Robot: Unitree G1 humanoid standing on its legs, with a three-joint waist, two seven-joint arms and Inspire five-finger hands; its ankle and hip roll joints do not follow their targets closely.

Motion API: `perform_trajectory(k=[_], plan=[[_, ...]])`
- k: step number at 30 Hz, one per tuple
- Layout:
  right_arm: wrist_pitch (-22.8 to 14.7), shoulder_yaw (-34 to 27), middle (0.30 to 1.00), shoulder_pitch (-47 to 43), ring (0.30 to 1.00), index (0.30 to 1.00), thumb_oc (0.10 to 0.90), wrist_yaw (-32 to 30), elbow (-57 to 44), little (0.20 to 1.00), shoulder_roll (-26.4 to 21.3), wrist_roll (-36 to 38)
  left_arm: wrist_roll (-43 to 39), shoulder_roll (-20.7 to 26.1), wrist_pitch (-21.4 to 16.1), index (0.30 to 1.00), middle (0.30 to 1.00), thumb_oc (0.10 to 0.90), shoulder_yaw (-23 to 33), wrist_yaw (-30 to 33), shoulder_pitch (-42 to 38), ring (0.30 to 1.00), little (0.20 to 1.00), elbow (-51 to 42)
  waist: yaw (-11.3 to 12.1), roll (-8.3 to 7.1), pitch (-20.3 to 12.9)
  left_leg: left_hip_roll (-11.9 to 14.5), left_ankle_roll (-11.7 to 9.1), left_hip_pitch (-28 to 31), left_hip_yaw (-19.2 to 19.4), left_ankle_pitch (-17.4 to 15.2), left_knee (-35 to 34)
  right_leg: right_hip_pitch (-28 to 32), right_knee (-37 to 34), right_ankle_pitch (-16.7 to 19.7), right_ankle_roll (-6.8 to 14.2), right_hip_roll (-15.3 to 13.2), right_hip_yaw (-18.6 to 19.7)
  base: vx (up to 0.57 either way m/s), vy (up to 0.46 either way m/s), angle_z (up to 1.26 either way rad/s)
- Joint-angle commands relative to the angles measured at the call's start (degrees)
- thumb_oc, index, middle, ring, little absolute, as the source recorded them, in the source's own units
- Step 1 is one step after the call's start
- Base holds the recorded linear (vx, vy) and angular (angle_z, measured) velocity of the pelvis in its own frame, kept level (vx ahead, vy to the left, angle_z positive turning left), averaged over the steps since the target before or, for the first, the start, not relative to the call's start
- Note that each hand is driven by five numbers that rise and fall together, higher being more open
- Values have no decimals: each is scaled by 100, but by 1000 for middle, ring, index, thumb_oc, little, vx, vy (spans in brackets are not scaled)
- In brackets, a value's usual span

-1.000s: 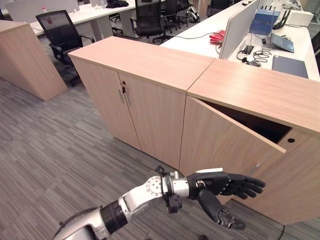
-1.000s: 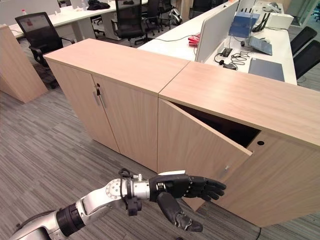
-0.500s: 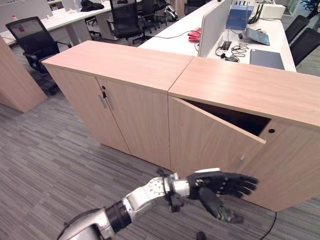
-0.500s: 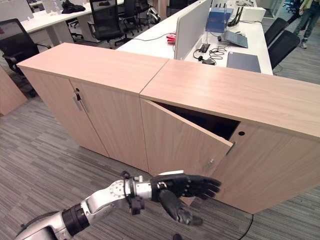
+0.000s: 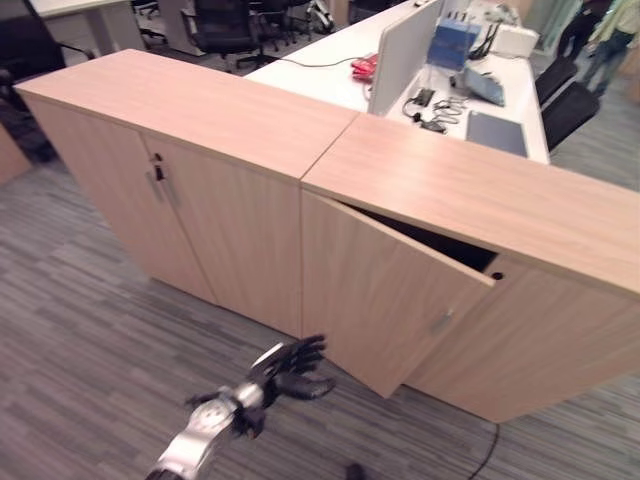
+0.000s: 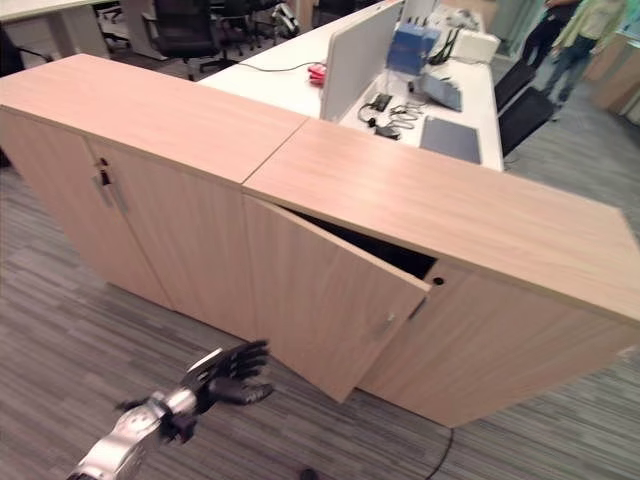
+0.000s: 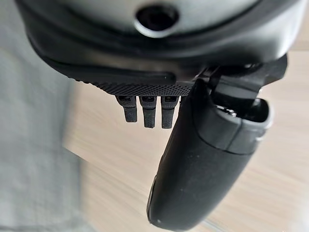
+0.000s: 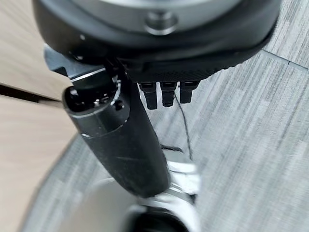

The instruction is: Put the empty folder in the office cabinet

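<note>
The right-hand office cabinet [image 5: 470, 190] is light wood, and its left door [image 5: 380, 300] stands ajar, swung out toward me with a dark gap behind its upper edge. My left hand [image 5: 292, 362] hovers low over the carpet just left of that door's lower corner, fingers straight and spread, holding nothing. In the left wrist view its thumb [image 7: 203, 164] and fingers [image 7: 147, 108] point at pale wood. In the right wrist view my right hand [image 8: 120, 140] hangs over grey carpet with straight fingers [image 8: 166, 94] and nothing in it.
A second cabinet [image 5: 190, 100] with shut doors joins on the left. Behind both runs a white desk [image 5: 330, 65] with a divider screen, a blue file holder [image 5: 448, 42], cables and office chairs. Persons [image 5: 605, 30] stand at the far right. A cord [image 5: 490, 450] lies on the floor.
The camera has drawn back and swung right. My left hand has dropped lower and pulled away leftward from the door's front. The door stays ajar.
</note>
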Motion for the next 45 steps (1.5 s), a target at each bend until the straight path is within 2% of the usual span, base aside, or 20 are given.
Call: perform_trajectory(k=[1,2,3,4,6,7,11,13,14,15,16,20,25,34,37,45], plan=[[-43,24,900,-213,900,900,800,-35,-58,900,-417,254,632,-372,-704,900,900,800,239,372,-581,900,900,-198,-21,130,101,-527,384,-681,-649,-610,677,209,-226,-416,276,232,-278,-66,35,-21],[-52,6,900,-220,900,900,800,-44,-92,900,-476,250,881,-513,-769,900,900,800,402,588,-606,900,900,435,52,109,177,-1048,483,-928,-910,-980,705,245,-226,-378,310,165,-262,-35,53,-4],[-47,-17,900,-223,900,900,800,-57,-94,900,-493,245,915,-568,-747,900,900,800,459,657,-628,900,900,636,58,109,192,-1302,525,-1031,-980,-1051,557,199,-226,-329,329,140,-275,-30,56,-5],[-47,-18,900,-224,900,900,800,-57,-94,900,-495,245,916,-573,-751,900,900,800,457,659,-633,900,900,643,50,110,196,-1309,531,-1027,-986,-1055,559,206,-226,-335,334,135,-282,-29,64,-5],[-56,-31,900,-253,900,900,800,-80,-111,900,-491,258,958,-652,-817,900,900,800,642,848,-590,900,900,1005,104,120,291,-1660,554,-1230,-1168,-1073,595,169,-221,-264,370,121,-219,-41,78,1],[-64,-26,900,-246,900,900,800,-72,-109,900,-465,273,890,-731,-815,900,900,800,771,890,-531,900,900,1192,103,162,261,-1735,570,-1057,-1265,-1097,337,156,-220,-241,396,162,-143,9,89,-14],[-41,-178,900,-256,900,900,800,-91,-11,900,-389,349,531,-945,-805,900,900,800,1071,990,-464,900,900,1947,99,265,118,-1785,627,-586,-1193,-992,-400,132,-220,-236,473,94,-195,73,133,-31],[-33,-165,900,-284,900,900,800,-99,-33,900,-329,344,462,-1033,-786,900,900,800,1152,1008,-388,900,900,2330,86,350,12,-1764,666,-317,-1116,-828,-1033,95,-209,-229,508,51,-204,80,170,-15],[-13,-195,900,-280,900,900,800,-125,42,900,-294,308,350,-1141,-776,900,900,800,1243,1003,-355,900,900,2866,87,433,-105,-1744,690,-64,-1091,-653,-1561,92,-215,-246,540,21,-233,81,145,-11],[-13,-195,900,-280,900,900,800,-125,42,900,-294,308,349,-1142,-778,900,900,800,1242,1002,-357,900,900,2869,88,434,-102,-1743,689,-52,-1089,-645,-1577,96,-215,-247,540,22,-232,111,182,-21],[-3,-265,900,-257,900,900,800,-156,130,900,-262,345,75,-1295,-745,900,900,800,1378,978,-317,900,900,3249,72,491,-211,-1761,698,37,-1061,-574,-1790,93,-226,-268,558,-6,-253,55,86,-19],[-25,-383,900,-126,900,900,800,-213,147,900,-187,455,-422,-1560,-708,900,900,800,1568,887,-220,900,900,3593,18,539,-307,-1789,703,62,-1041,-613,-1790,128,-226,-305,595,-75,-315,57,86,-8],[-42,-452,900,-9,900,900,800,-237,190,900,-132,577,-600,-1711,-671,900,900,800,1556,795,-177,900,900,3805,-28,554,-348,-1789,725,112,-983,-660,-1790,166,-226,-316,625,-112,-328,32,35,0],[-54,-350,900,46,900,900,800,-393,211,900,-59,473,539,-1510,-834,900,900,800,877,1107,-343,900,900,3331,-117,550,-446,-1798,760,152,-883,-735,-1790,139,-226,-278,668,-134,-277,25,24,-7],[-39,-162,900,-13,900,900,800,-438,259,900,-94,59,1007,-1432,-908,900,900,800,514,1147,-438,900,900,2984,-138,549,-445,-1794,779,160,-827,-773,-1790,112,-226,-275,692,-137,-255,-3,11,-12],[-16,-64,900,-87,900,900,800,-493,257,900,-174,-227,1017,-1503,-838,900,900,800,296,971,-433,900,900,3055,-175,571,-476,-1787,799,207,-736,-823,-1790,115,-226,-288,711,-141,-208,3,10,-5]])
